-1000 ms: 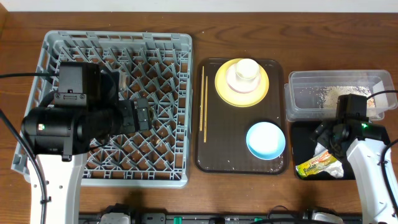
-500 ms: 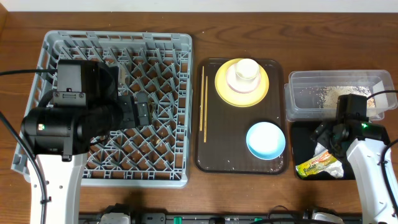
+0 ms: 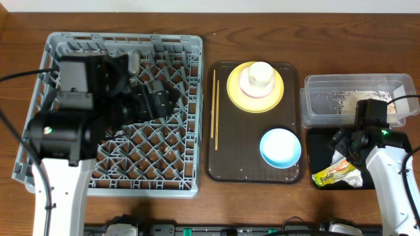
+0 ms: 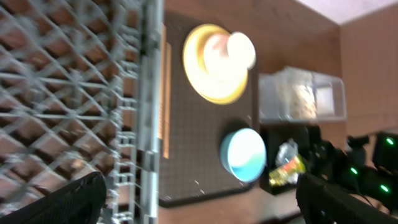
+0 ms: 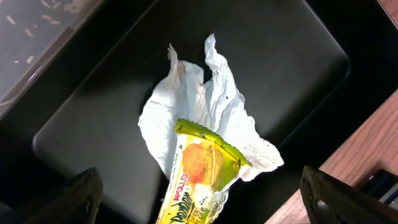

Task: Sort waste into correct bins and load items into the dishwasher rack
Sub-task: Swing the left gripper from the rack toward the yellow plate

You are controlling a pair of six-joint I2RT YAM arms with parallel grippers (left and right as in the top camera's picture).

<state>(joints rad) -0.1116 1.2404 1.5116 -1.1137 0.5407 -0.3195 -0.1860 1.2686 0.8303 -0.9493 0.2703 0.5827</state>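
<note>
A: Look at the left fingers [image 3: 157, 101]. Wide open, holding nothing, up over the far part of the grey rack [image 3: 125, 38]. No dishes in there yet.

B: Same for the right fingers [image 3: 346, 143]. Wide open, empty, hanging over the black tub [image 3: 315, 141] at the near right. Holds the white napkin [image 5: 205, 112], with the green-and-yellow wrapper [image 5: 199, 168] on top.

A: And the rice [image 3: 341, 99]?

B: In the clear tub [image 3: 315, 85], just behind the black one.

A: Dishes all on the brown tray [image 3: 220, 167] in the middle. Yellow plate [image 3: 235, 92] at the far end, white bowl [image 3: 252, 86] and little cup [image 3: 261, 71] stacked on it. Blue bowl [image 3: 281, 147] at the near end. Chopsticks [image 3: 213, 111] along the left edge.

B: Worried about anything?

A: Yes. Could tip the stack by grabbing the plate first, with bowl and cup loose on top. Could catch just one chopstick, so thin and so close together. Could bump the rack wall while reaching over to the tray.

B: Could also pull the napkin back out by closing the right fingers so near it.

A: Seen best from where?

B: From above, the whole bench [image 3: 328, 19] at once, but with the napkin half hidden by the arm [image 3: 394, 183]. From the right wrist, napkin and wrapper big and clear, but no dishes. From the left wrist, rack wall and tray, all blurry.
</note>
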